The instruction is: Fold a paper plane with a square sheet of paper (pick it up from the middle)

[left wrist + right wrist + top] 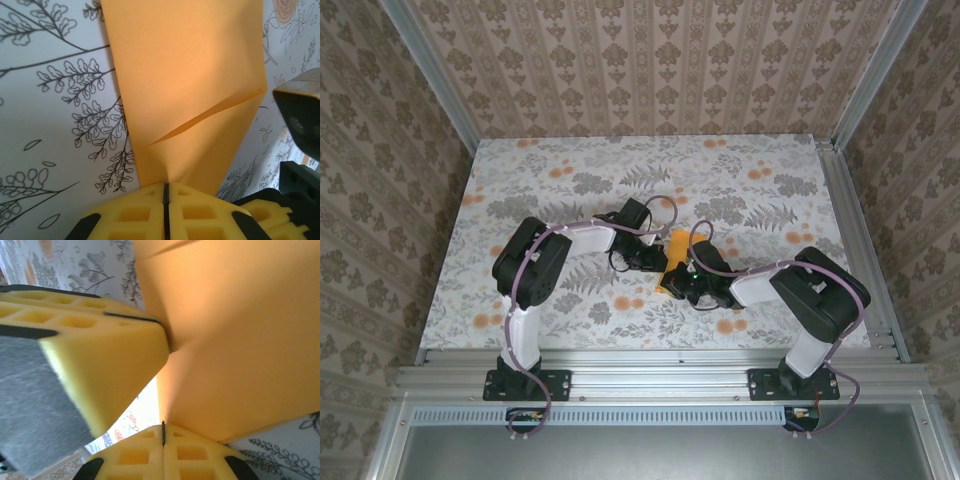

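Left wrist reveals a slanting crease [200, 119] across the orange sheet [190, 70].

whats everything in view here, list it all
orange paper: one, bright orange, creased, mid-table, held between both hands
table: one, pale grey floral cover with orange blooms, under everything
walls: three, beige patterned, around the table
metal frame: one, silver, along the table edges
left hand: one, yellow fingers, shut on the paper's edge
right hand: one, yellow fingers, shut on the paper beside the left
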Controlling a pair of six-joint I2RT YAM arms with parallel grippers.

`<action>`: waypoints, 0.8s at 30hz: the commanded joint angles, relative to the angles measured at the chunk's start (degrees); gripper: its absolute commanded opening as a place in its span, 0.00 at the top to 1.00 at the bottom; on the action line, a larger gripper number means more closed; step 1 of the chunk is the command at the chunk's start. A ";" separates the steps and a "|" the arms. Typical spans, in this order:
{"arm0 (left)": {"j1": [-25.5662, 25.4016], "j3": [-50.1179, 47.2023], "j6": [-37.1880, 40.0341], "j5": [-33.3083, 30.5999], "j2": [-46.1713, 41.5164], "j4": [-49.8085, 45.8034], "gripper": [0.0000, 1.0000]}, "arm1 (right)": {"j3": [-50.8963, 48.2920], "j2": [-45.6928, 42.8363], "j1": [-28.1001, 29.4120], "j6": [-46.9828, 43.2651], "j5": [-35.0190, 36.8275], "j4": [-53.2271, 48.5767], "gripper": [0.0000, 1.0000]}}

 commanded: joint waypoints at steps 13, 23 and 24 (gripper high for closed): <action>0.94 -3.52 1.86 -6.27 4.53 -4.22 0.91 | 0.53 2.11 2.49 0.90 0.13 -1.55 0.93; 1.47 -3.54 2.20 -6.15 4.97 -4.39 0.91 | 1.21 2.44 5.39 -0.94 -2.91 -5.60 0.93; 1.48 -3.55 2.22 -6.12 5.06 -4.40 0.91 | 1.14 2.20 5.64 -0.96 -2.74 -6.21 0.93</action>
